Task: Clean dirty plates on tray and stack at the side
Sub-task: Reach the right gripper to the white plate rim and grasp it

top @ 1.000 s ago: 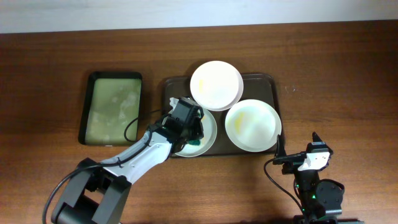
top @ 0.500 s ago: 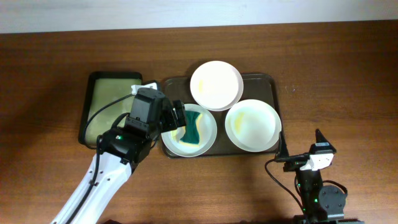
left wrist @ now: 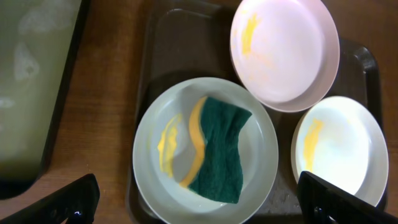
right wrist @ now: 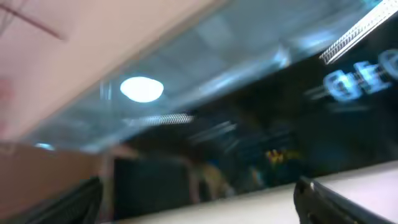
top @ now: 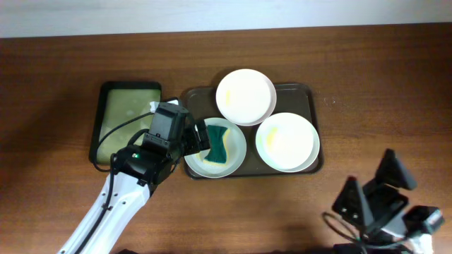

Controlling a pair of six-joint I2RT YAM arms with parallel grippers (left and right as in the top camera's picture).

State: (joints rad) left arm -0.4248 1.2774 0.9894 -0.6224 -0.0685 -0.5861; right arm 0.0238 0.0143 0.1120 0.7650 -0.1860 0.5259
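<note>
Plates [left wrist: 284,53] on the tray [left wrist: 168,56], green sponge [left wrist: 221,152] in one (left fingers [left wrist: 62,202] and right fingers [right wrist: 329,199] both wide apart, empty)

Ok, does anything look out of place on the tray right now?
Two things. The back plate overhangs the tray at its far rim rather than sitting inside it. And the green sponge lies loose in the near-left plate, with the left tool open beside it.

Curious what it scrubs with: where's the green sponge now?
In the overhead view, the green sponge lies on the tray's front-left plate, beside the open left gripper.
</note>
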